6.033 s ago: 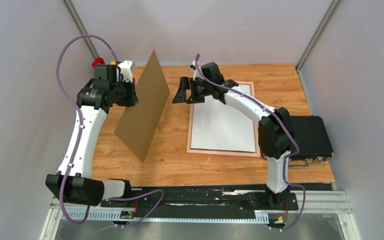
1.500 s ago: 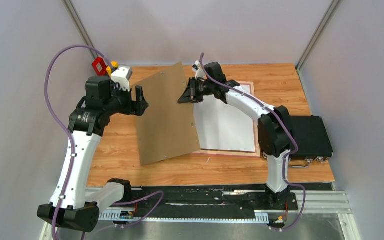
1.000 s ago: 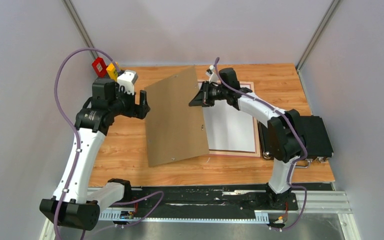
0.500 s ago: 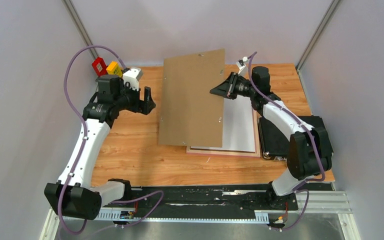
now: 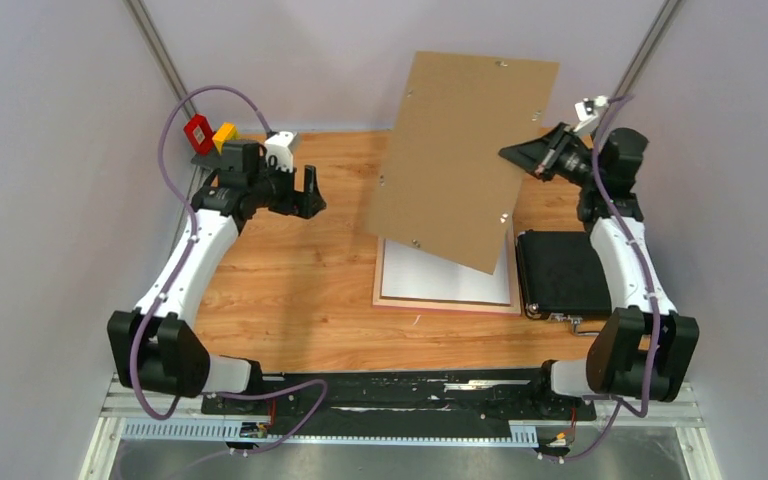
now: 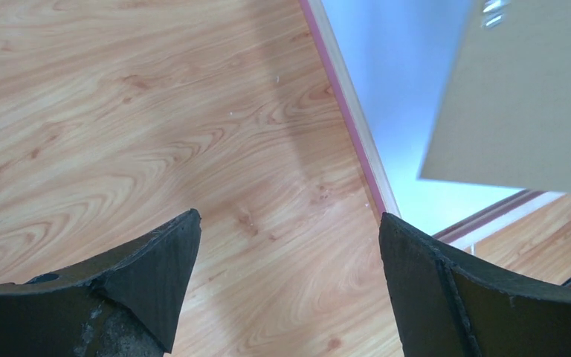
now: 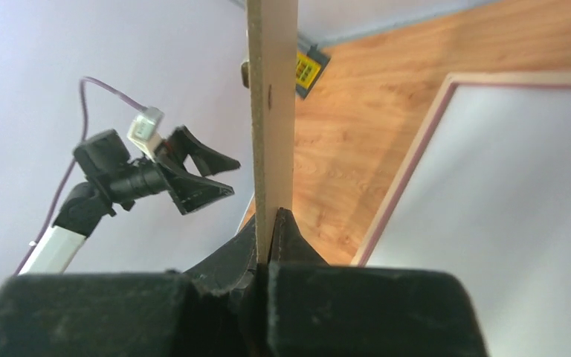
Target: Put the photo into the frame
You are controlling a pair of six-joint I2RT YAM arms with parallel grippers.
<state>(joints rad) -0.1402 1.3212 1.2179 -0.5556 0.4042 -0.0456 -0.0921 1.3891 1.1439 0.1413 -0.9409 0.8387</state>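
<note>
- two arms, two different postures: the right gripper (image 5: 512, 154) is pressed together on the edge of the plain brown rectangular backing board (image 5: 458, 150), carrying it tilted in the air over the far end of the light wooden table (image 5: 290, 270).
- i judge the board is held up and aside so the opening below is uncovered for loading.
- the thin pink-edged rectangular frame (image 5: 440, 308) lies flat on the table beneath the board's lower corner, just beside the black case (image 5: 570, 275).
- the photo (image 5: 440, 282), as i judge it, is the white rectangular sheet filling the frame, face down; no printed side shows, so i cannot be sure.
- the left gripper (image 5: 310, 197) hangs spread wide and empty over bare wood, left of the frame and apart from it, probably waiting to steady something.
- only the right wrist view shows the grip edge-on, with the board slotted between both fingers.
- both wrist views show the frame's pink rim close up.
- only the overhead view shows how high the board hangs.
</note>
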